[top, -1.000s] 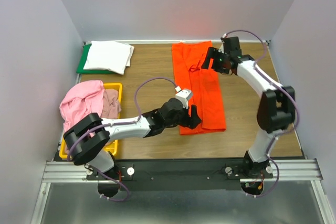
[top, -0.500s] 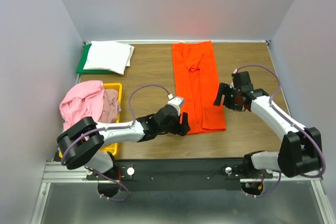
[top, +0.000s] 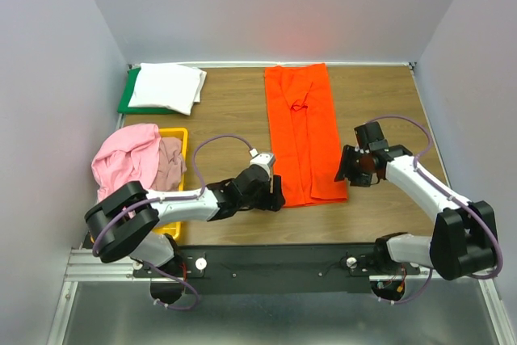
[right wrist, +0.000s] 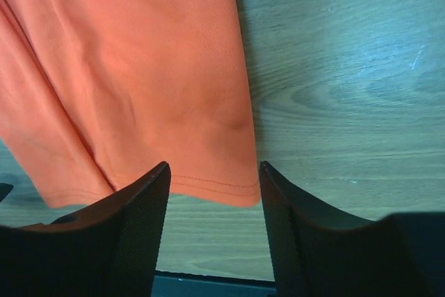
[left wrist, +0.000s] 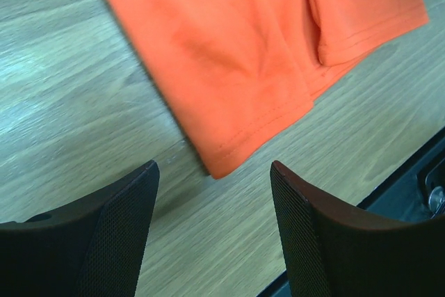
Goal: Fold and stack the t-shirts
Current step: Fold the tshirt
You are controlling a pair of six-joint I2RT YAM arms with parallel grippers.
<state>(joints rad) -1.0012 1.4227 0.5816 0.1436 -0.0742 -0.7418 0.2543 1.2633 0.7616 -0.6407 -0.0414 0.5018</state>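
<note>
Down the middle of the table (top: pixel 234 111), your orange t-shirt (top: pixel 303 131) lies as a long narrow strip with its sides folded in, running from the far edge toward the arms. It's pretty flat, just a few soft creases, with the stitched hem at the near end.

Your left gripper (top: pixel 277 194) sits low at the near left corner of that hem, jaws wide and empty. The wrist view shows the corner just ahead of the fingers (left wrist: pixel 104 234). Your right gripper (top: pixel 346 169) is at the near right corner, jaws apart too. The hem edge shows in the gap, lying flat and not pinched.

Over on the left, the white t-shirt (top: pixel 166 86) sits folded on the green t-shirt. The light pink t-shirt (top: pixel 125 159) spills over the yellow bin (top: pixel 179 136), with the mauve-pink t-shirt (top: pixel 170 161) tucked inside. All of that is well apart from the orange one.
</note>
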